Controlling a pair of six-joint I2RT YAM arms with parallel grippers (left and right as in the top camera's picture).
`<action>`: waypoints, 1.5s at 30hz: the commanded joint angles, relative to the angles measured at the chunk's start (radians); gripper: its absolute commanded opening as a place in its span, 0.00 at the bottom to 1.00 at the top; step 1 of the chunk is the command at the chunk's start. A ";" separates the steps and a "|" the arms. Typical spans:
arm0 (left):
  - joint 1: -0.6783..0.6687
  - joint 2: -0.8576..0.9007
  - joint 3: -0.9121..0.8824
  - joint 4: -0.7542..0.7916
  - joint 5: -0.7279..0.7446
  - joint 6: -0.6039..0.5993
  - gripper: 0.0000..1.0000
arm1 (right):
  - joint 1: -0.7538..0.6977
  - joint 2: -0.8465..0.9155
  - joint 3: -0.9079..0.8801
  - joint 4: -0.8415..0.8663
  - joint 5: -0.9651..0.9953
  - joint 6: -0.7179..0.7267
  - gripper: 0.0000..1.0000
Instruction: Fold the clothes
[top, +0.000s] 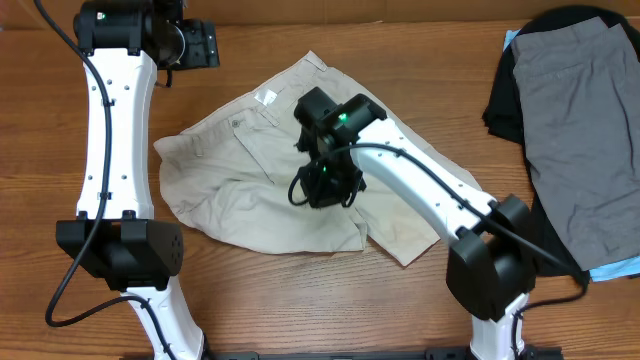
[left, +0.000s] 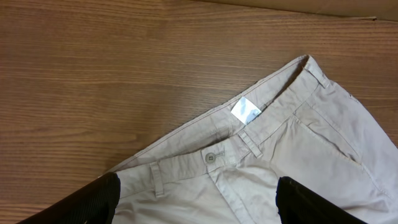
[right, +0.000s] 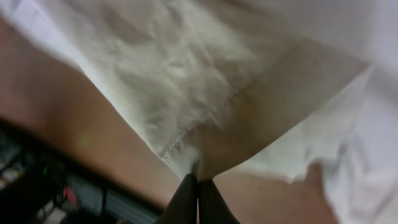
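I see white links (top: 115, 130), black joints (top: 120, 250), black cables (top: 57, 290) trailing; two green lights (top: 345, 120) glow just behind my right pincer (right: 198, 186).

I take this for a robotics lab bench rather than a home. I'm working over a bare wood-grain table (top: 60, 150) with two white-and-black arms standing at its near edge. The left arm (top: 110, 130) is based at 7 o'clock and the right arm (top: 420, 185) at 5 o'clock, with loose black cable (top: 58, 290) trailing beside them. On my right wrist camera, at 8 o'clock beyond the table edge, I see blurred dark equipment (right: 56, 186) with small coloured lights. The cream shorts (top: 230, 190) lie mid-table, and the grey shorts (top: 580, 120) are piled at 3 o'clock.
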 joint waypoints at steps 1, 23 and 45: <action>0.006 -0.005 0.017 0.010 -0.007 0.005 0.83 | 0.074 -0.142 0.008 -0.068 -0.035 -0.001 0.04; 0.166 -0.004 0.017 0.100 -0.034 0.003 0.86 | 0.535 -0.174 -0.095 -0.017 0.100 0.452 0.68; -0.097 0.216 0.016 0.132 0.104 0.166 0.81 | -0.462 -0.055 -0.101 0.143 0.159 0.001 0.79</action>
